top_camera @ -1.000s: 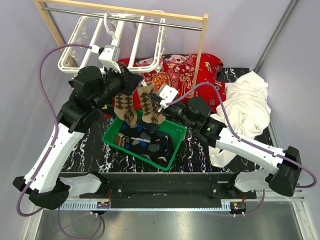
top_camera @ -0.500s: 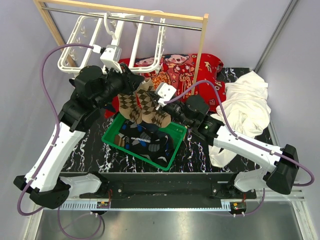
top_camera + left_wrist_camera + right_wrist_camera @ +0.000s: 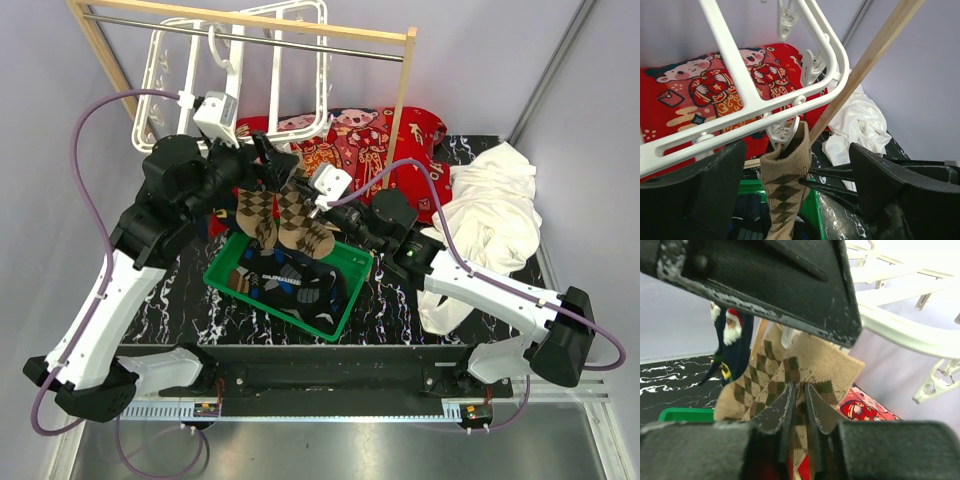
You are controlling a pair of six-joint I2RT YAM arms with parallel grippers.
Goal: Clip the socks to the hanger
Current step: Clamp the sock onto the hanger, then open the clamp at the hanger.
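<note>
The white hanger hangs from the rod at the back; its frame fills the left wrist view. One clip grips the cuff of a brown argyle sock, which hangs straight down. My left gripper is wide open, one finger on each side of that sock, touching neither it nor the clip. My right gripper has its jaws a narrow gap apart with the argyle sock between the tips. Two argyle socks dangle above the basket. A navy Santa sock hangs beside them.
A green basket with several dark socks sits below the grippers. A red printed cloth lies behind it and a big white cloth at the right. The wooden rack post stands just right of the hanger.
My left gripper has gone from shut to wide open and let go of the clip. The hanger frame has swung up and back. My right jaws have parted slightly.
</note>
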